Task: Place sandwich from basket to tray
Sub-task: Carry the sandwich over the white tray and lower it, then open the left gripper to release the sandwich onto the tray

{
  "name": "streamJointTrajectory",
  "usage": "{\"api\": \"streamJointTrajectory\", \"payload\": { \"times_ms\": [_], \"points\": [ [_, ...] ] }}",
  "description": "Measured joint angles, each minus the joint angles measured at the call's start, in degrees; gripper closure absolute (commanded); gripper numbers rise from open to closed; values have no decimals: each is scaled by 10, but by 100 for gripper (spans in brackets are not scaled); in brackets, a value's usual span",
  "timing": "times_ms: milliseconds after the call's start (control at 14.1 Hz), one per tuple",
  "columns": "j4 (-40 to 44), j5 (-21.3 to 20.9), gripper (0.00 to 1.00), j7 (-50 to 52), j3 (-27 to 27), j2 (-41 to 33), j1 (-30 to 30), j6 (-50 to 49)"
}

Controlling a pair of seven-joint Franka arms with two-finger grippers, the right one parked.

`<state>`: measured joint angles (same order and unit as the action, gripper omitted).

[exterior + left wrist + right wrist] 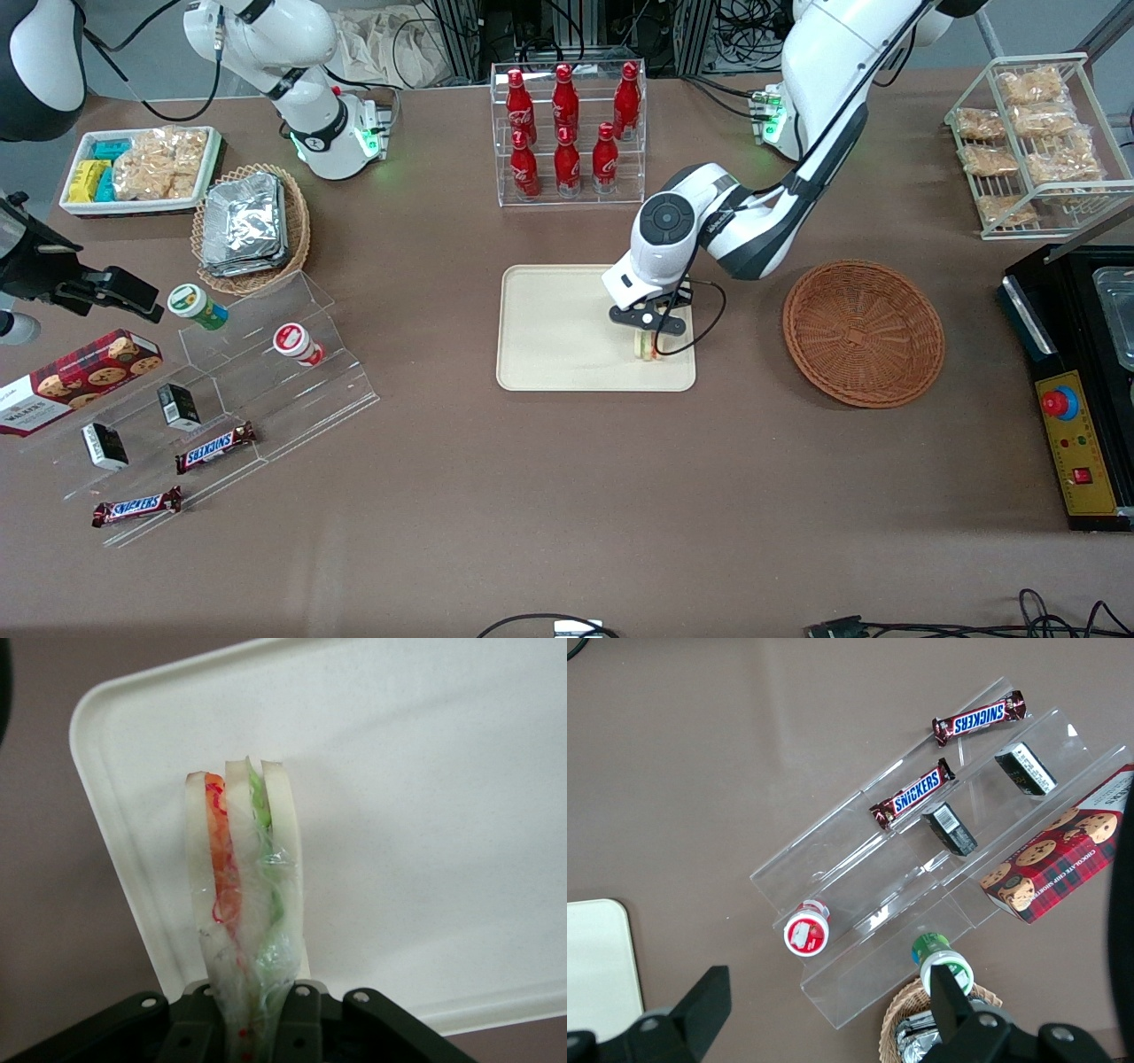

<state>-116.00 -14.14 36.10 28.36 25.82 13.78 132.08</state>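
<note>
My left gripper (649,341) is shut on the sandwich (648,346) and holds it over the tray (549,332), near the tray corner closest to the front camera and the basket. In the left wrist view the sandwich (244,895), wrapped in clear film with white bread, orange and green filling, stands on edge between the gripper (252,1023) fingers, above the cream tray (425,815). I cannot tell whether it touches the tray. The reddish-brown wicker basket (863,332) sits empty beside the tray, toward the working arm's end.
A clear rack of red bottles (567,133) stands farther from the front camera than the tray. A white wire rack of snacks (1032,142) and a black box with a red button (1072,399) lie toward the working arm's end. A tan basket of foil packets (251,226) and a clear snack shelf (221,390) lie toward the parked arm's end.
</note>
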Motion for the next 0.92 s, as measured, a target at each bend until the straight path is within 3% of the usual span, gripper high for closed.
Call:
{"api": "streamJointTrajectory", "payload": {
  "times_ms": [142, 213, 283, 354, 425, 496, 921],
  "points": [
    [0, -5, 92, 8, 0, 10, 3, 2],
    [0, -5, 83, 9, 0, 13, 4, 2],
    [0, -5, 65, 9, 0, 16, 4, 2],
    [-1, -5, 35, 9, 0, 18, 4, 2],
    [-1, -5, 14, 11, 0, 18, 4, 2],
    [-2, -5, 0, 13, 0, 18, 4, 2],
    [22, -5, 0, 30, -3, 9, -6, -13]
  ]
}}
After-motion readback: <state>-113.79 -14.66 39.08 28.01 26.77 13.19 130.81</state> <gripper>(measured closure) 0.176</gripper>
